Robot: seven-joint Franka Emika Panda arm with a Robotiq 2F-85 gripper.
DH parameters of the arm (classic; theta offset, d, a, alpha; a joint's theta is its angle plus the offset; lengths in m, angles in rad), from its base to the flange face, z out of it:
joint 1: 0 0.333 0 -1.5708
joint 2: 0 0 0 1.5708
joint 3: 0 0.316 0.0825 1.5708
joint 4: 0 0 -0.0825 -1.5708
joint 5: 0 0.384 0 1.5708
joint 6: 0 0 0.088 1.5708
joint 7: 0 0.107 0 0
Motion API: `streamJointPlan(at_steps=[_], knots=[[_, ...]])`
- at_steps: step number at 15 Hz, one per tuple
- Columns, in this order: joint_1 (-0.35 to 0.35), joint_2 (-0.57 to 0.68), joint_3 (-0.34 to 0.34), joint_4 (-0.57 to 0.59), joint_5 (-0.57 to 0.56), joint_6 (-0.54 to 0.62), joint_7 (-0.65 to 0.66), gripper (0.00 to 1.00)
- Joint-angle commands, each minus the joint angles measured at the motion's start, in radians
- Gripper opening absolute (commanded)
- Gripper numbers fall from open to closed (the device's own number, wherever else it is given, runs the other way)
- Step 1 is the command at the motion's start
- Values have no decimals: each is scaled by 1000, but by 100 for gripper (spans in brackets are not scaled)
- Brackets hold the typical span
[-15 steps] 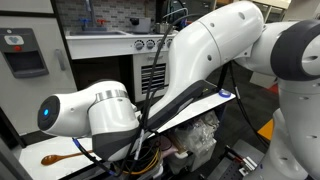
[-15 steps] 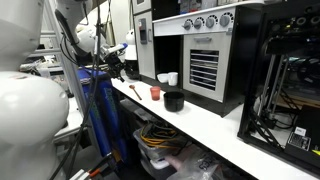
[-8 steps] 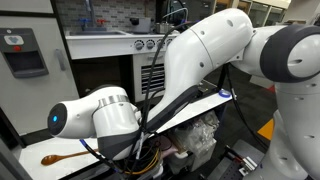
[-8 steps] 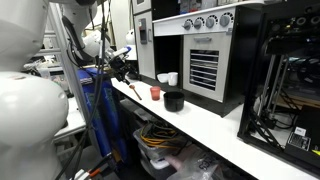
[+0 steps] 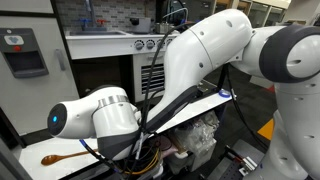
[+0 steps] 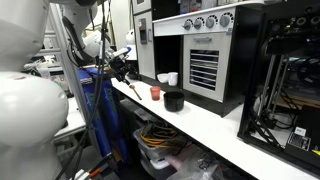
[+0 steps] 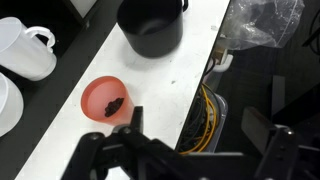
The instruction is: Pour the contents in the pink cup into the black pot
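Observation:
The pink cup (image 7: 105, 98) stands upright on the white table (image 7: 190, 60) with dark bits inside it. In an exterior view the pink cup (image 6: 155, 93) is small, just left of the black pot (image 6: 174, 100). The black pot (image 7: 152, 25) sits beyond the cup at the top of the wrist view. My gripper (image 7: 197, 120) is open and holds nothing. Its left finger (image 7: 135, 118) is well above and short of the cup, and the right finger hangs past the table's edge. In an exterior view the gripper (image 6: 123, 66) hovers above and left of the cup. The arm hides both objects in the remaining exterior view.
A white mug (image 7: 28, 45) and a white bowl (image 7: 5, 105) stand behind the cup, near the toy oven (image 6: 200, 50). Below the table edge are a bin of yellow cables (image 7: 205, 115) and a plastic bag (image 7: 265, 25). A wooden spoon (image 5: 60, 157) lies on the table.
The arm has shifted a little toward the cup since a second ago, then held still. The jaws stay open.

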Motion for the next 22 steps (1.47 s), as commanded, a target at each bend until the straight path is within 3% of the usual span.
streamJointPlan(at_steps=[1,6,15,22], knots=[[-8,5,12,6,-5,-7,1,100],[-18,3,10,-4,-10,9,-14,100],[-108,61,-23,-13,-230,285,-128,100],[-84,148,-31,42,-270,277,-227,100]])
